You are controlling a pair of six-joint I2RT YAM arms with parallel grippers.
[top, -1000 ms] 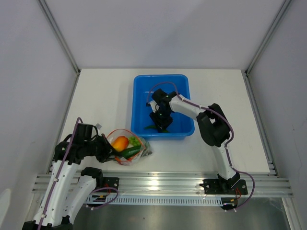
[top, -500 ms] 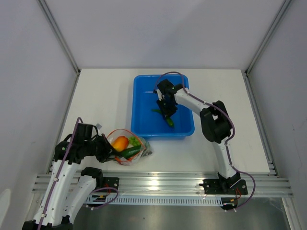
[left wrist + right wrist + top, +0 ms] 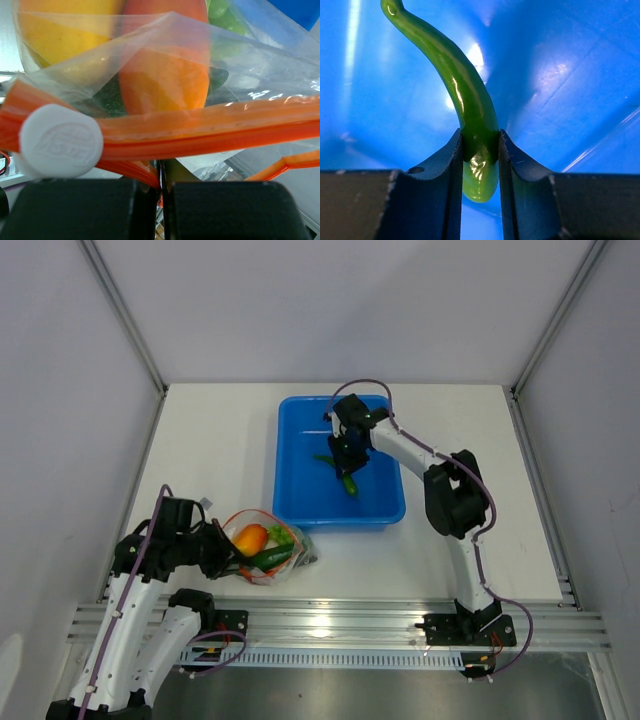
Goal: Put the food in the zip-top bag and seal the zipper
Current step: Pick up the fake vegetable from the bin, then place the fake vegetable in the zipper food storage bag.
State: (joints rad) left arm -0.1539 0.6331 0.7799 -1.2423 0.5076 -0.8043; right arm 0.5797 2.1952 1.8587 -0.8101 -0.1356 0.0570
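Observation:
The clear zip-top bag [image 3: 268,552] lies on the table at the front left, with an orange-yellow piece [image 3: 250,538] and green pieces [image 3: 272,558] inside. My left gripper [image 3: 222,556] is shut on the bag's mouth edge; in the left wrist view the orange-red zipper [image 3: 200,134] with a white slider [image 3: 61,141] crosses just above my jaws. My right gripper [image 3: 346,468] is shut on a curved green pepper [image 3: 465,95] and holds it above the floor of the blue bin [image 3: 295,502]. The pepper [image 3: 347,481] hangs below the fingers in the top view.
The blue bin stands mid-table, behind and to the right of the bag. A metal rail [image 3: 340,615] runs along the table's near edge. White walls with metal posts [image 3: 125,315] close in the table on three sides.
My right gripper has lifted the green pepper off the bin's near side and moved it up and toward the bin's middle. The left arm and bag have not moved.

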